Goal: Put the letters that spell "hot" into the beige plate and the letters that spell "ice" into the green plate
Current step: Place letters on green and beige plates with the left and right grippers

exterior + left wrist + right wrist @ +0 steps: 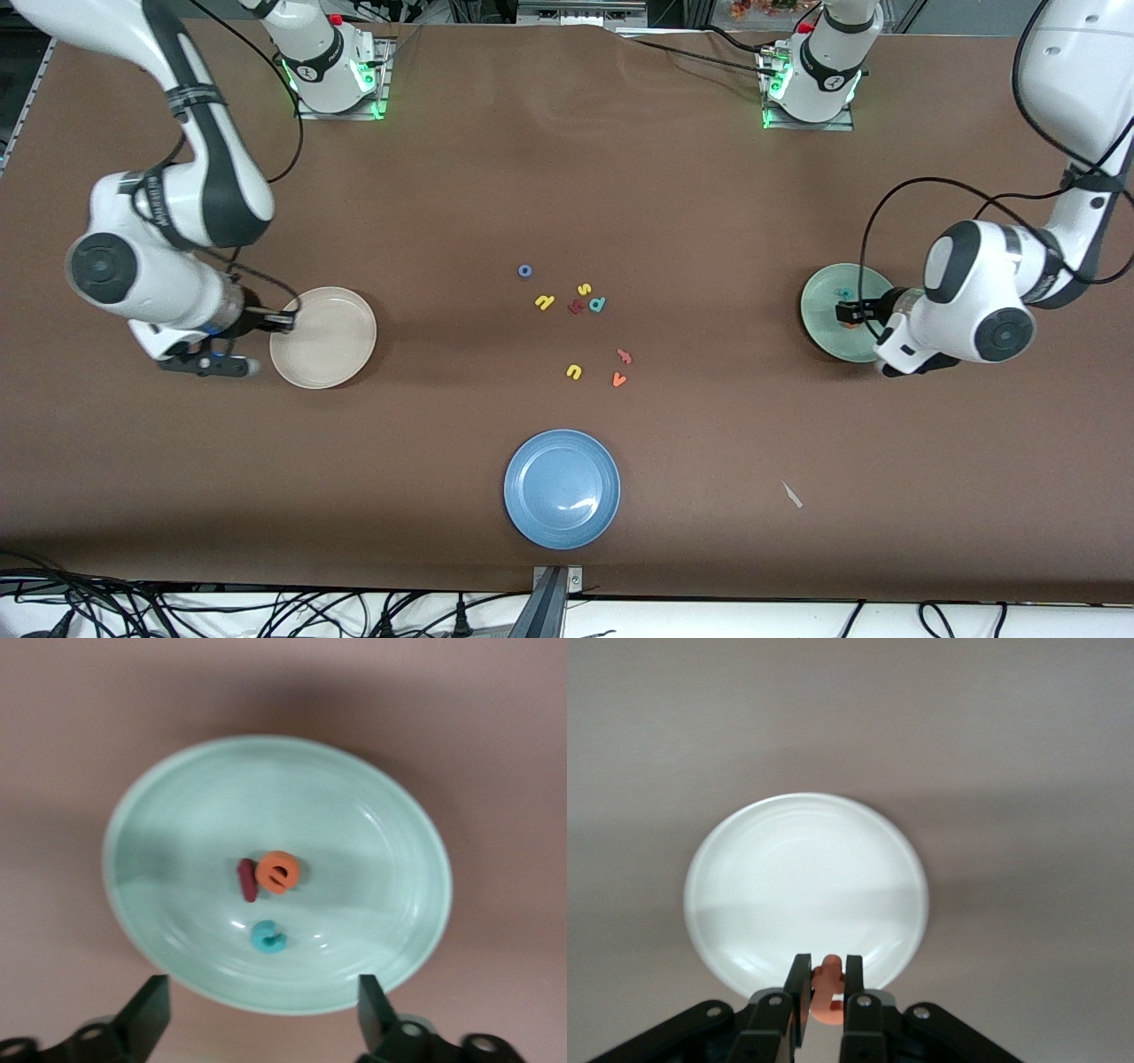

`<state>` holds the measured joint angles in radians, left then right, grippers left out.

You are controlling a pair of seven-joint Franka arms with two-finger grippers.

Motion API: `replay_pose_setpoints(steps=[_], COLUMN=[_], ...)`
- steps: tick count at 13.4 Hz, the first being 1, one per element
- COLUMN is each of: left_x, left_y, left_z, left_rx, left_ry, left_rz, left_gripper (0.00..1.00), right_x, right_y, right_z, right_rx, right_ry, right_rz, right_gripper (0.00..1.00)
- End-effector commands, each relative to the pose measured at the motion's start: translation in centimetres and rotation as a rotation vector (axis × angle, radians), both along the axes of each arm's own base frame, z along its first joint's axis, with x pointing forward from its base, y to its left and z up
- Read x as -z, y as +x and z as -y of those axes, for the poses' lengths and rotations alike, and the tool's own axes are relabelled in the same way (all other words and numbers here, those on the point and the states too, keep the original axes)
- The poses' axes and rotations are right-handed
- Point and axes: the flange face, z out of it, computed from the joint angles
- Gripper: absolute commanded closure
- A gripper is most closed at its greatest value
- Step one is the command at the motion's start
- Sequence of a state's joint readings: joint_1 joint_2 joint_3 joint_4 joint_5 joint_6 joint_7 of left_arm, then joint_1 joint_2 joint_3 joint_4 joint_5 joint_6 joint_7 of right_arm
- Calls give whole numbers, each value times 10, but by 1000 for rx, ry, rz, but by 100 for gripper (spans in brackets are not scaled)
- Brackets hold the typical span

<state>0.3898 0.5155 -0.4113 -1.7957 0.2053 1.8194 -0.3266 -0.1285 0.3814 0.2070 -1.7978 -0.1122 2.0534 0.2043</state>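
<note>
A: Starting nearest the camera, what's on the table?

B: The blue plate [562, 488] sits empty; it plays no part. Farther in lies the loose cluster: a yellow "u" [574, 372] and an orange "v" [618, 379], then an orange hooked letter [625, 356], then the yellow "h" [544, 302] beside a dark red branched letter [575, 307], a teal "p" [598, 304] and a yellow "s" [584, 289]. Farthest is the blue "o" [524, 270].

A: So how much is done?

B: I'd say "ice" is finished. The left wrist view shows the dark red "i" [248, 880], orange "e" [279, 873] and teal "c" [267, 937] all lying in the green plate [159, 815], with the left gripper [264, 1014] hovering over it, jaws wide apart and empty.

A: And "hot"?

B: Barely started. The beige plate [341, 354] holds nothing. "h" and "o" are still out on the table.

A: The right gripper?

B: The front view hides what it carries. The right wrist view shows the right gripper [825, 988] over the beige plate's rim, jaws clamped on a small orange piece [827, 992], likely the "t", though its shape is hidden.
</note>
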Motion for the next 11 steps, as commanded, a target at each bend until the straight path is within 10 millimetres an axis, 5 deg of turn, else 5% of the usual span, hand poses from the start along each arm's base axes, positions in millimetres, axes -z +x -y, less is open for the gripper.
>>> replay_pose_setpoints(steps=[1,5,7,11], left_x=[-91,-178,-199,-244], left_y=[28,51,55,60], left_z=[9,17,26,21], left_rx=[37,38,49,41], left_ry=[11,0,-11,-13], left_rz=[54,135,164,218], left_gripper=[0,0,0,0], right_x=[1,0,2,2], right_y=[-5,-5,-3,-2], right_z=[7,5,6,2], right_rx=[-18,6,7,10], right_ry=[5,39,42,45], right_rz=[0,-1,3,11], right_gripper=[94,88,88,68])
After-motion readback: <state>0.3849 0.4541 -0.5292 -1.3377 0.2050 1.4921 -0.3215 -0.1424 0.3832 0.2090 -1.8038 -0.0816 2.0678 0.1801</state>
